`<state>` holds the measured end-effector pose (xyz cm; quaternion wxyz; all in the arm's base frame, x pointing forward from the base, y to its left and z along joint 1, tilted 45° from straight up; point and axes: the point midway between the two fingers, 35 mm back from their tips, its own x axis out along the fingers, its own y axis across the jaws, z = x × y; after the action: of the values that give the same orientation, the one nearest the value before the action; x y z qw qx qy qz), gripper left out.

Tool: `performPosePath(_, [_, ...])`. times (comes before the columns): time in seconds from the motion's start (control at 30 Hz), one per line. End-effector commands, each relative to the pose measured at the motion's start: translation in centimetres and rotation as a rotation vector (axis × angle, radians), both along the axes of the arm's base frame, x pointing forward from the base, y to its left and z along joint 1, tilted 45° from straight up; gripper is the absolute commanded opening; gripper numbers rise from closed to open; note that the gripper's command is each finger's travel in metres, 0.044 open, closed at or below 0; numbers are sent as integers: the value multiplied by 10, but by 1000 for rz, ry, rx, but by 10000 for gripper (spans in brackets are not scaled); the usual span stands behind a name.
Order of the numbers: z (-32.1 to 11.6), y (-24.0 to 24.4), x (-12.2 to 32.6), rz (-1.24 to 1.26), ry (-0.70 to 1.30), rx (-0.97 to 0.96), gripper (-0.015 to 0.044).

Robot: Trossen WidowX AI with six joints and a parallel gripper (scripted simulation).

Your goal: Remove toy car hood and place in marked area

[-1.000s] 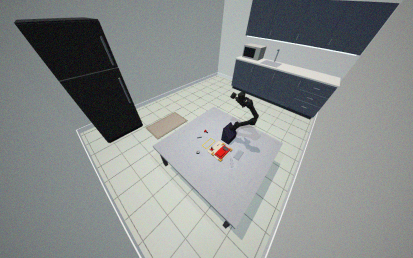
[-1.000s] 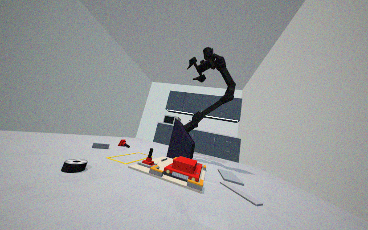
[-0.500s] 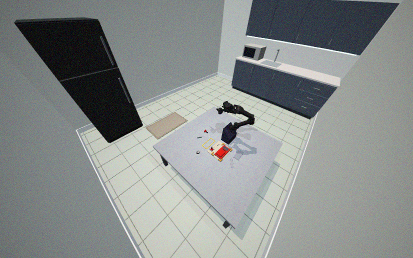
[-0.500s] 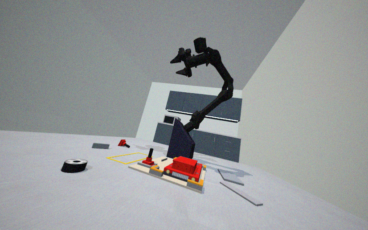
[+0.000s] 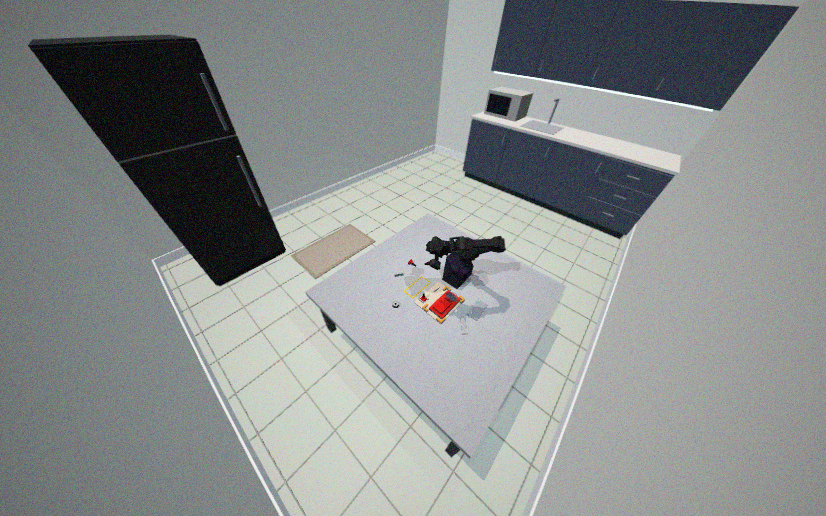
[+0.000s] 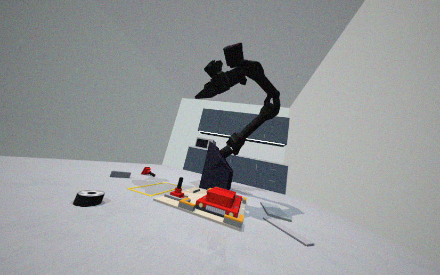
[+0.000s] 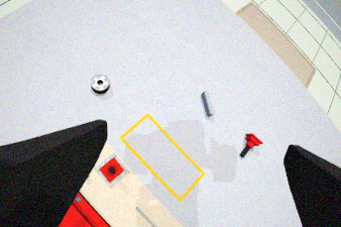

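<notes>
Hood (image 6: 219, 196) sits on the red car (image 6: 220, 203), which rests on its tan base (image 6: 194, 211) near the arm's pedestal; nothing has been removed. Your gripper (image 6: 205, 91) hangs high above the table (image 6: 44, 221), fingers spread wide and holding nothing. From the wrist view, the yellow marked area (image 7: 162, 157) lies just beside the base, with no part inside it. Judged from this, you have the whole task left: descend, grasp the hood, lift it off, place it inside the outline, release. No brands, labels or legible writing appear anywhere.
</notes>
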<state>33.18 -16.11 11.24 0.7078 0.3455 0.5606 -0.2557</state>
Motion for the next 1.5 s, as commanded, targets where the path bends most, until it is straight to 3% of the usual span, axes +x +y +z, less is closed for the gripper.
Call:
performPosePath(0.0, [-14,45,15,170,-25,92,440])
performPosePath(0.27, [-41,162,28,566,-87,328,440])
performPosePath(0.53, [-60,266,4,912,-142,579,440])
performPosePath(1.47, [-75,284,2,937,-146,599,440])
